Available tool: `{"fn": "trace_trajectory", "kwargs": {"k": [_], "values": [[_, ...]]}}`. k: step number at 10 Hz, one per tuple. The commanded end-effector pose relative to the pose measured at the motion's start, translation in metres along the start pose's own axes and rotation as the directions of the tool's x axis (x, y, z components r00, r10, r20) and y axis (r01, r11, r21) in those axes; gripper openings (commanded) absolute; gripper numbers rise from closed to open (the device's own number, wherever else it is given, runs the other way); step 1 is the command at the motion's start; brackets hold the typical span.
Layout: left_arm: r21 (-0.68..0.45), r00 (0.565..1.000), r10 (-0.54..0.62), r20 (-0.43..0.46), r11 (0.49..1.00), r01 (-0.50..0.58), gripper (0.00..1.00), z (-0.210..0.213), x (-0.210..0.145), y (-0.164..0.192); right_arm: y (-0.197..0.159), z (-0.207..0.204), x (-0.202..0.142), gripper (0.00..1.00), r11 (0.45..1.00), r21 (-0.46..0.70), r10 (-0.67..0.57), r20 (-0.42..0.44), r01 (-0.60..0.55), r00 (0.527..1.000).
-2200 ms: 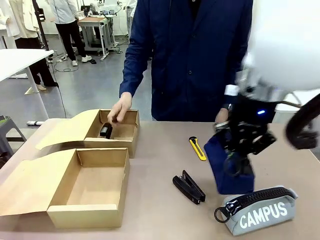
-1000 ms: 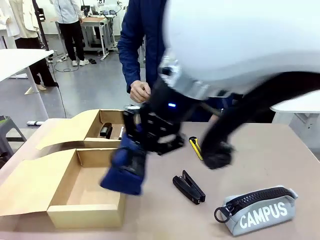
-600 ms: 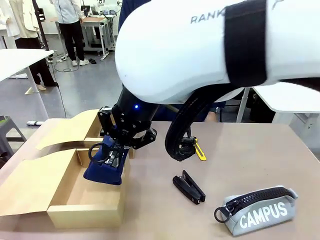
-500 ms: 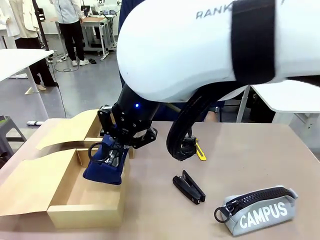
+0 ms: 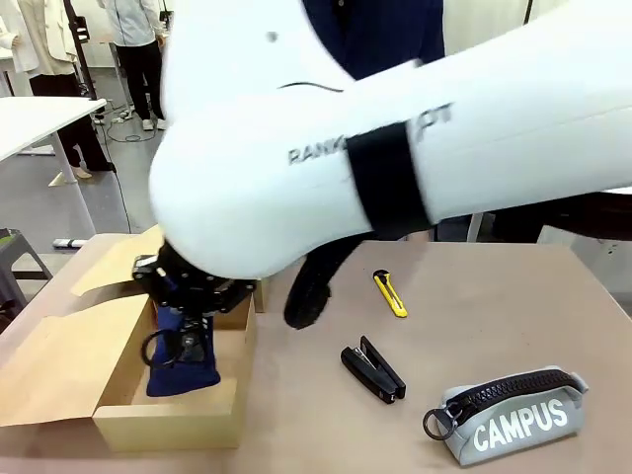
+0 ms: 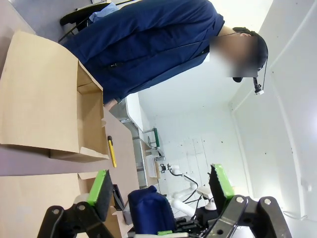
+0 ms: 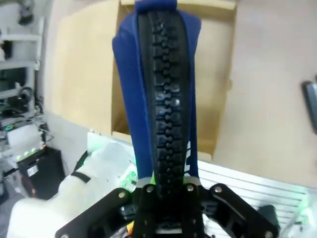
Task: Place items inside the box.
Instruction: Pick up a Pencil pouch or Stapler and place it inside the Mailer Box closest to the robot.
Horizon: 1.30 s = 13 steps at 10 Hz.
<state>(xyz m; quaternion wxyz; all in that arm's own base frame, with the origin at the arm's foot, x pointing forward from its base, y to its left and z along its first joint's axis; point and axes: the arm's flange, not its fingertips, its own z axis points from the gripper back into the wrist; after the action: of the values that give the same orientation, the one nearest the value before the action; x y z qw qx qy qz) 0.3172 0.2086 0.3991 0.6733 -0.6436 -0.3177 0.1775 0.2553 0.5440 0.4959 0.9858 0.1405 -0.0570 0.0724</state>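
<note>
- Your right gripper (image 5: pixel 183 344) is clamped shut on the navy pouch (image 5: pixel 190 375); in the right wrist view the fingers pinch the pouch at its near end, by the black zipper (image 7: pixel 167 114), with the pouch running lengthwise away from them
- The navy pouch hangs upright inside the near box (image 5: pixel 168 430), at the near left of the table (image 5: pixel 494 316); its lower end is below the box rim, near the middle; you cannot tell whether it touches the box floor
- The white right arm (image 5: pixel 395 148) reaches across the middle from the right and hides much of the far side; a brown flap of the far box (image 5: pixel 109 265) shows just beyond the near box
- Your left gripper (image 6: pixel 159 179) is open, its green pads (image 6: pixel 101 184) spread wide with nothing between them; past it you see the navy pouch from another side, and the person (image 6: pixel 148 44) in a dark blue jacket at the far side
- The grey pouch (image 5: pixel 513 415), lettered "CAMPUS", lies at the near right of the table, zipper up
- The black stapler (image 5: pixel 373 369) lies near the middle, left of the grey pouch and apart from it
- The yellow utility knife (image 5: pixel 390 293) lies farther off, just beyond the stapler, not touching it
</note>
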Motion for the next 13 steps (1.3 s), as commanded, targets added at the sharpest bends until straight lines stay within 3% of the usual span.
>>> {"fn": "trace_trajectory", "kwargs": {"k": [1, 5, 8, 11, 13], "values": [[-0.008, 1.0, -0.016, -0.009, 1.0, 0.016, 1.0, 0.001, -0.003, -0.001, 0.054, -0.018, 0.016, 0.07, 0.995, -0.031, -0.099, 0.016, 0.099, 0.995], [-0.008, 1.0, -0.016, -0.009, 1.0, 0.016, 1.0, 0.001, -0.003, -0.001, 0.089, -0.067, 0.023, 0.07, 0.976, -0.115, -0.179, 0.043, 0.183, 0.983], [-0.008, 1.0, -0.016, -0.009, 1.0, 0.016, 1.0, 0.001, -0.003, -0.001, 0.081, -0.101, 0.038, 0.07, 0.96, -0.193, -0.199, 0.051, 0.205, 0.979], [-0.008, 1.0, -0.016, -0.009, 1.0, 0.016, 1.0, 0.001, -0.003, -0.001, 0.069, -0.13, 0.041, 0.07, 0.96, -0.198, -0.208, -0.026, 0.199, 0.978], [-0.008, 1.0, -0.016, -0.009, 1.0, 0.016, 1.0, 0.001, -0.003, -0.001, 0.062, -0.151, 0.041, 0.07, 0.955, -0.22, -0.211, -0.03, 0.199, 0.977]]}}
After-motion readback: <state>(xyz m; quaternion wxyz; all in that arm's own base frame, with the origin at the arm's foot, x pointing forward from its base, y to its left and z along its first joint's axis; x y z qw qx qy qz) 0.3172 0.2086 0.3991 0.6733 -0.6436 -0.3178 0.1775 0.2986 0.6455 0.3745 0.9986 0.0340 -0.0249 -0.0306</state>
